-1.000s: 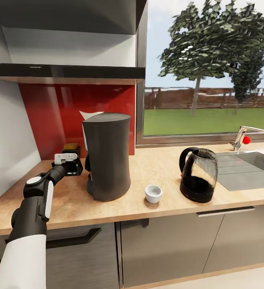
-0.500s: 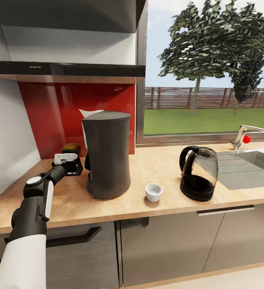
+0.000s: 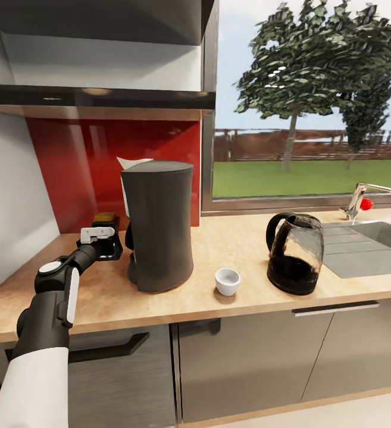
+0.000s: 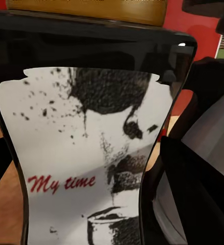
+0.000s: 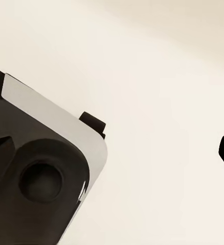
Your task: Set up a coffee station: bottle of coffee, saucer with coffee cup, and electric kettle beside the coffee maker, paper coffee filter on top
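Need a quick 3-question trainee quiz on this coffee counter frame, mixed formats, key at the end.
1. True or false: the coffee cup stands between the coffee maker and the electric kettle.
2. Multiple choice: the left gripper is at which item? A) the electric kettle B) the bottle of coffee C) the faucet
3. Fill in: the red words on the bottle's label read "My ____".

Key: 1 true; 2 B, the left wrist view has its black-and-white label close up; 3 time.
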`<state>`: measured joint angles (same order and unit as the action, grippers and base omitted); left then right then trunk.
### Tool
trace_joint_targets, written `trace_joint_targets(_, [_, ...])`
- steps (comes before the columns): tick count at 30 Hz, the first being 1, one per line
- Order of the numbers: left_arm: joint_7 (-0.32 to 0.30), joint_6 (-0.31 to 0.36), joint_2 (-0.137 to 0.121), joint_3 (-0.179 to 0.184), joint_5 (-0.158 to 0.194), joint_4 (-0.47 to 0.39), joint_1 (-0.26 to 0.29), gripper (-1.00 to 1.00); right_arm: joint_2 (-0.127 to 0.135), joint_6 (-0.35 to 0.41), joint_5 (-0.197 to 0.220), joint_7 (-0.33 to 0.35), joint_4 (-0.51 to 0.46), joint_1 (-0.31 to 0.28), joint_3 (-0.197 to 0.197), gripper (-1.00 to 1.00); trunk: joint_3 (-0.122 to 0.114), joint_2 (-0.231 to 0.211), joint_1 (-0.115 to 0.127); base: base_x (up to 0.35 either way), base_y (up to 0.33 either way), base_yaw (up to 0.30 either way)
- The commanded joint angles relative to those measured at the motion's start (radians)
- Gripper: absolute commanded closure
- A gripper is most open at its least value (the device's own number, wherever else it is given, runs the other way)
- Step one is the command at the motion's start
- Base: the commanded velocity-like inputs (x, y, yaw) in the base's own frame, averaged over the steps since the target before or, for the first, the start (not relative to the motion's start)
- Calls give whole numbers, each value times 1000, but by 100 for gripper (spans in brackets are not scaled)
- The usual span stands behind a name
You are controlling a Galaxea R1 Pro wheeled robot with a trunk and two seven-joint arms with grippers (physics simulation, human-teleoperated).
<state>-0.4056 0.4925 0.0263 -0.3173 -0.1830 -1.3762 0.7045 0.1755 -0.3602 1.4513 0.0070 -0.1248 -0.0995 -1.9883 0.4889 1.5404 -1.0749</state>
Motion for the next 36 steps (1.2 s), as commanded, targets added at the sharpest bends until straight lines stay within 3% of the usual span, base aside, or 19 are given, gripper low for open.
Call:
trace_joint_targets(1, [-10,3,1,-3,-10,-1,1,100,1,-3,11,1,-3,-1,-7,-100,1,1,0,0,0,0])
trace_joint_targets(11, [-10,3,1,-3,-10,-2,1,100,1,-3,11,1,-3,-1,-7,-100,26,57,-31,0,0,0])
trace_joint_targets(36, [-10,3,1,-3,-10,-3,1,100,1,-3,11,1,-3,-1,-7,-100,29,64,-34,0,0,0])
